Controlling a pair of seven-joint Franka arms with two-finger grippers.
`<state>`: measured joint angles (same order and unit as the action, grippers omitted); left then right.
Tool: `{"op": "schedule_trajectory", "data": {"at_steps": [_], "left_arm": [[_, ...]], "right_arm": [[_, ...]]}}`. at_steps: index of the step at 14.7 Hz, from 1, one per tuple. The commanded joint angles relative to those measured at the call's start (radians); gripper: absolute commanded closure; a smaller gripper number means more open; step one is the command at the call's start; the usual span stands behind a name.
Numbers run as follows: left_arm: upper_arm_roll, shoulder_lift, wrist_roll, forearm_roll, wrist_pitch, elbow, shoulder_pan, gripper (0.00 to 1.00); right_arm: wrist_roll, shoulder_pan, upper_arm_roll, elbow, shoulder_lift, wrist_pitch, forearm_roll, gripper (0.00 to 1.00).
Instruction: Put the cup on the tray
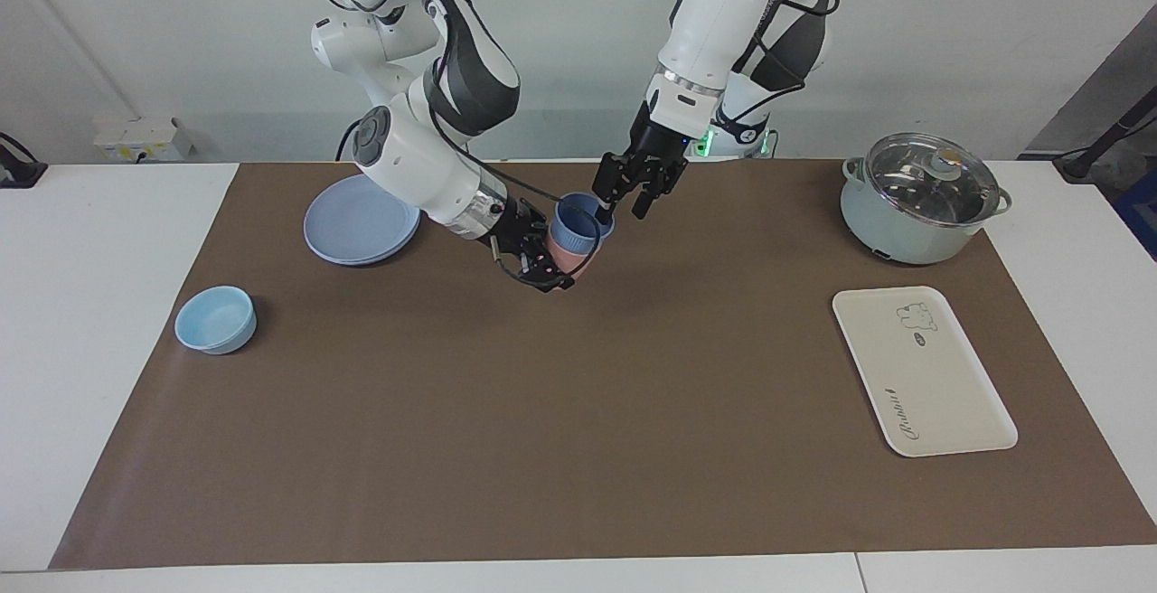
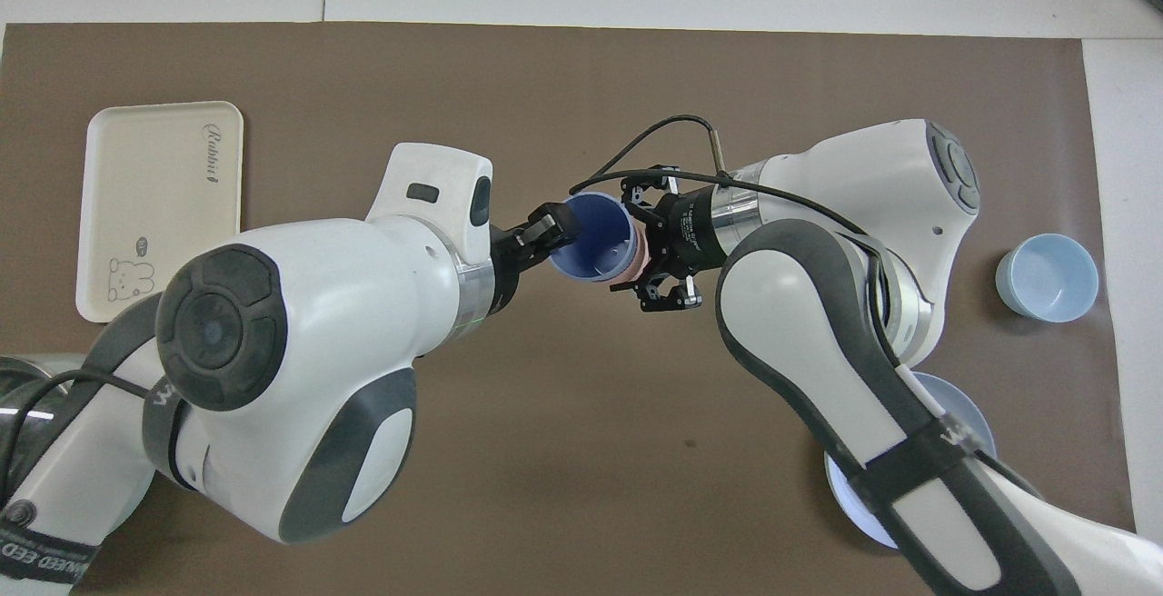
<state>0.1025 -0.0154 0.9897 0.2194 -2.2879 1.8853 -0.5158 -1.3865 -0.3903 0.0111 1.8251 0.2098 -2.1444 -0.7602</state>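
Note:
The periwinkle-blue cup (image 1: 578, 218) (image 2: 591, 234) sits nested in a pink cup (image 1: 569, 260) (image 2: 639, 256), tilted with its mouth toward the left arm. My right gripper (image 1: 547, 249) (image 2: 651, 247) is shut on the pink cup and holds the pair in the air over the middle of the brown mat. My left gripper (image 1: 622, 204) (image 2: 556, 231) is at the blue cup's rim with its fingers apart; one fingertip (image 1: 602, 207) is at the rim. The cream tray (image 1: 922, 376) (image 2: 154, 205) lies bare toward the left arm's end of the table.
A lidded pale-green pot (image 1: 922, 200) stands nearer to the robots than the tray. A round blue plate (image 1: 357, 227) and a light-blue bowl (image 1: 215, 319) (image 2: 1045, 276) lie toward the right arm's end. The brown mat (image 1: 578, 448) covers the table.

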Motion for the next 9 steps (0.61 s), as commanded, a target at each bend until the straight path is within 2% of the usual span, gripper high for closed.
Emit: {"op": "schedule_trajectory", "data": {"at_steps": [1, 2, 7, 9], "left_arm": [[-0.017, 0.043, 0.032, 0.005, -0.016, -0.044, -0.026, 0.87], [-0.017, 0.045, 0.039, 0.005, -0.021, -0.051, -0.026, 1.00], [-0.017, 0.068, 0.047, 0.008, 0.014, -0.113, -0.026, 1.00], [-0.017, 0.071, 0.049, 0.008, 0.109, -0.185, -0.012, 1.00]], "right_arm": [[-0.039, -0.007, 0.004, -0.003, -0.010, -0.009, 0.024, 1.00], [-0.037, -0.007, 0.004, -0.003, -0.010, -0.009, 0.024, 1.00], [-0.036, -0.007, 0.006, -0.001, -0.010, -0.015, 0.025, 1.00], [-0.034, -0.002, 0.006, -0.001, -0.010, -0.015, 0.025, 1.00]]}}
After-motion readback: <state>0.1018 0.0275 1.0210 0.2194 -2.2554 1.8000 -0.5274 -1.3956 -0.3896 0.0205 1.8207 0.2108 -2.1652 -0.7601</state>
